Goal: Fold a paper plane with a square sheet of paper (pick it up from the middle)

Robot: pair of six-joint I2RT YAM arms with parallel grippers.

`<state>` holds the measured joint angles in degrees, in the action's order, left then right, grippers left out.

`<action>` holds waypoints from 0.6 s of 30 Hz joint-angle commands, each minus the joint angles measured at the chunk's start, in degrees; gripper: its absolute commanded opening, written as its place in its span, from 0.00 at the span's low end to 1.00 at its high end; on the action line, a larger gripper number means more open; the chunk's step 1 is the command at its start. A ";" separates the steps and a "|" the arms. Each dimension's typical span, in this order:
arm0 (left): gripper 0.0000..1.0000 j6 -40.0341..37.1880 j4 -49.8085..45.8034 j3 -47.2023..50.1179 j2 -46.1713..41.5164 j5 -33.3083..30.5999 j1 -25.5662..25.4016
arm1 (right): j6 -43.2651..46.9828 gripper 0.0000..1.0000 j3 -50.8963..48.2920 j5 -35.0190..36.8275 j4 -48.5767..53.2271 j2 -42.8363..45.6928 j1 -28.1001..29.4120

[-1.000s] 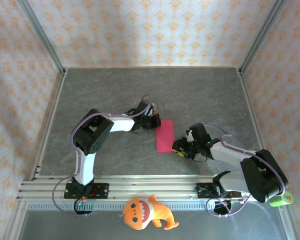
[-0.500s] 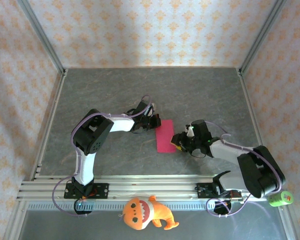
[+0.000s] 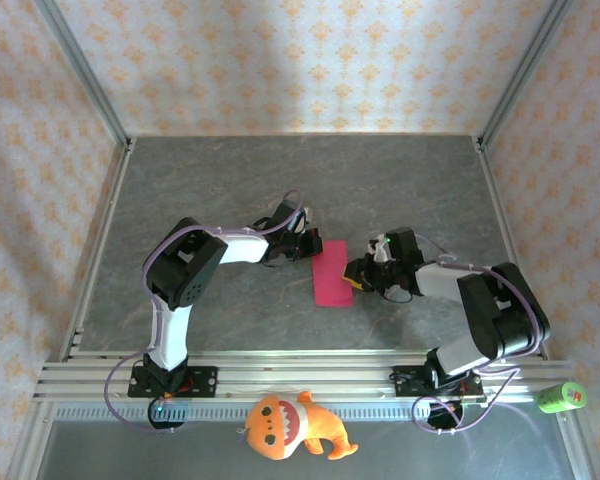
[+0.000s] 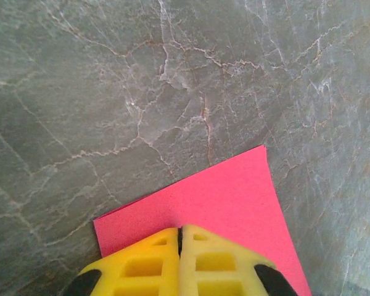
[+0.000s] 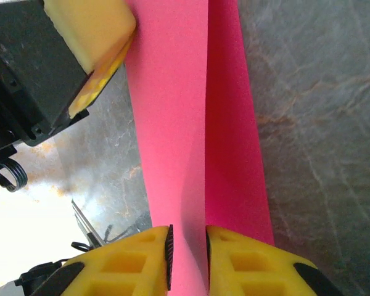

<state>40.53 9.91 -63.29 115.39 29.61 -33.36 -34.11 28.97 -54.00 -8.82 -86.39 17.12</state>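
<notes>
An orange plush toy (image 3: 290, 427) lies at the near edge, in front of the arms' rail, and a small green object (image 3: 562, 397) sits at the near right corner. Beyond the rail, on the grey marbled tabletop (image 3: 210, 180), a magenta-pink sheet of paper (image 3: 330, 272) lies between the two arms as a narrow rectangle, its long sides running near to far. The right hand (image 5: 188, 237) is at the sheet's right long edge. Its yellow fingers (image 5: 129, 265) stand a narrow gap apart, slightly open, with pink paper showing between them. One layer of the sheet is lifted off the other along a lengthwise crease. At the far left corner of the sheet, the left hand (image 4: 180, 237) is closed, its yellow fingers pressed together. Its tips rest on the paper's end and grip nothing. Walls with a pale orange pattern (image 3: 310, 60) enclose the far side.
</notes>
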 commanded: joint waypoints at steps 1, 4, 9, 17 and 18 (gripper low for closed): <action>0.00 0.42 -2.37 -0.43 2.11 0.70 0.13 | 4.67 0.21 2.06 -2.75 2.76 -1.61 -1.26; 0.00 0.77 -2.48 -0.79 2.33 0.71 0.14 | 4.43 0.17 2.33 -3.82 1.64 -3.05 -2.00; 0.00 0.51 -3.54 -1.67 2.38 0.54 0.25 | 4.34 0.15 2.67 -4.70 1.16 -3.70 -3.04; 0.08 0.26 -0.33 -1.27 0.23 2.89 0.27 | 3.74 0.00 1.86 -5.68 -0.22 -3.75 -3.24; 0.11 0.16 0.96 -0.53 -0.86 3.36 0.16 | 3.57 0.00 1.65 -5.71 -0.59 -3.49 -3.25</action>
<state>40.60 9.32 -64.23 115.74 30.85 -33.32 -30.79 30.24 -58.37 -8.03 -89.97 14.06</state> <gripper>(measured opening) 0.096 0.042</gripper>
